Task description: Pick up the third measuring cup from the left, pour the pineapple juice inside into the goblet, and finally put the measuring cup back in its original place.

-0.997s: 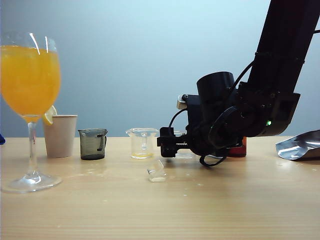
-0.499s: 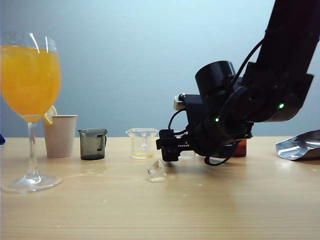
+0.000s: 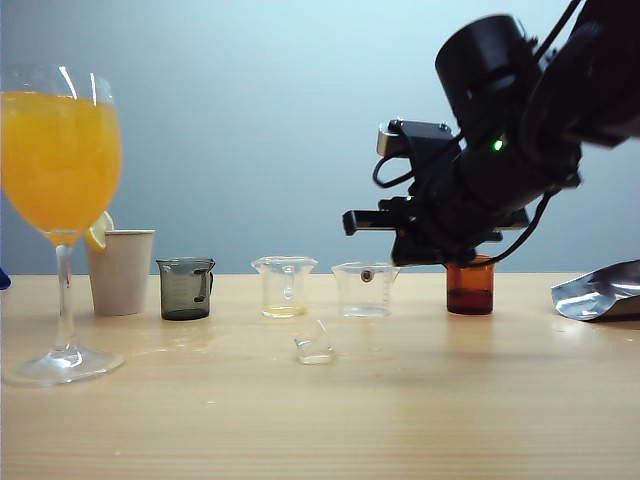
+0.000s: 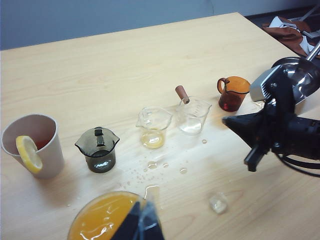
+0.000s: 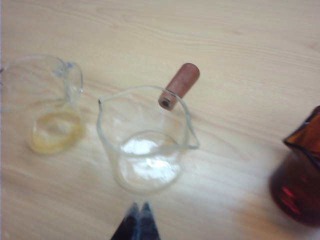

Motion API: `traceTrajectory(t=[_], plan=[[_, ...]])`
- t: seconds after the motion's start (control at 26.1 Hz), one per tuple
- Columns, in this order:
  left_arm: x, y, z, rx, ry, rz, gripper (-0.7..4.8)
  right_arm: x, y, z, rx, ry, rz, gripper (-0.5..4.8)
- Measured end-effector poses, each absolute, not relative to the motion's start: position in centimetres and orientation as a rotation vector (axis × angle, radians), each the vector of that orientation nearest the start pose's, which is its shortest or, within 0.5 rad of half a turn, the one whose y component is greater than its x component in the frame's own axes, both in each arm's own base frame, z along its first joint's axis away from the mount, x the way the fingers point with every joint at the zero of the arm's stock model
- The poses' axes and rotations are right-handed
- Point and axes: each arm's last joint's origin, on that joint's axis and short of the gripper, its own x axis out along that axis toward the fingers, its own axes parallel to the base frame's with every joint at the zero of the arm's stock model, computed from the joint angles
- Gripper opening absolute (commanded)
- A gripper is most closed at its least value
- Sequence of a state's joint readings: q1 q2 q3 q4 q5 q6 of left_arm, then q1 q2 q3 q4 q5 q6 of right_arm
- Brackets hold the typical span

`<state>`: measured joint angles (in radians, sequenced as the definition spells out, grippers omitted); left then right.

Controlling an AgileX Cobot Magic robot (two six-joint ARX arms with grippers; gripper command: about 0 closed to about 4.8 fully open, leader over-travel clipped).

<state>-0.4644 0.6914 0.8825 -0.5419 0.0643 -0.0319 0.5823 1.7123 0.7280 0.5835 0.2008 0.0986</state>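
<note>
The small squat clear plastic measuring cup [image 3: 365, 289] with a wooden stub handle stands on the desk [image 3: 400, 400], empty-looking, between a narrower clear cup [image 3: 285, 286] and an amber-brown cup [image 3: 470, 287]; the tall stemmed goblet [image 3: 60, 215] of orange liquid is far left. A risk: the right tool [image 3: 352, 222], clenched on nothing, hangs just above the cup, so a careless sideways swing could knock it or its neighbours over. The right arm is raised, its tool level. The left tool [image 4: 141, 225], pressed shut, hovers over the goblet.
</note>
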Motion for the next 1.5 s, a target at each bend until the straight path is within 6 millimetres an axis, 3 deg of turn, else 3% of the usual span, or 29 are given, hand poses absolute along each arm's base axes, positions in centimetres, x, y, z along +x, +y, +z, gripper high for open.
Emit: traceTrajectory(t=[0.12,0.27,0.38,0.46,0.69,0.92,1.38,1.5], plan=[[11.0,-5.6,34.9,0.031,0.314,-0.496,-0.05,26.8,17.1,17.1,-0.07,0.47,0.402,-0.02],[9.1,-4.7,35.2,0.014,0.25,-0.497,-0.05,24.3,16.0,21.1,-0.054,0.477,0.482,-0.02],[7.6,-4.0,33.2,-0.026,0.25,-0.493,-0.05,22.5,14.9,23.6,-0.039,0.46,0.519,-0.02],[6.7,-3.5,31.9,-0.047,0.217,-0.487,-0.05,20.7,13.7,24.1,-0.025,0.433,0.543,-0.02],[4.7,-2.4,28.9,-0.085,0.077,-0.483,-0.05,15.9,10.6,23.2,-0.009,0.394,0.561,-0.02],[5.8,-2.9,25.2,-0.087,0.116,-0.474,-0.05,12.1,8.0,21.1,0.036,0.339,0.563,-0.01],[8.5,-4.3,17.0,-0.097,0.21,-0.47,-0.05,9.3,6.2,15.8,0.059,0.28,0.565,-0.02],[8.7,-4.4,16.1,-0.103,0.217,-0.471,-0.05,9.0,6.0,14.9,0.06,0.28,0.563,-0.02]])
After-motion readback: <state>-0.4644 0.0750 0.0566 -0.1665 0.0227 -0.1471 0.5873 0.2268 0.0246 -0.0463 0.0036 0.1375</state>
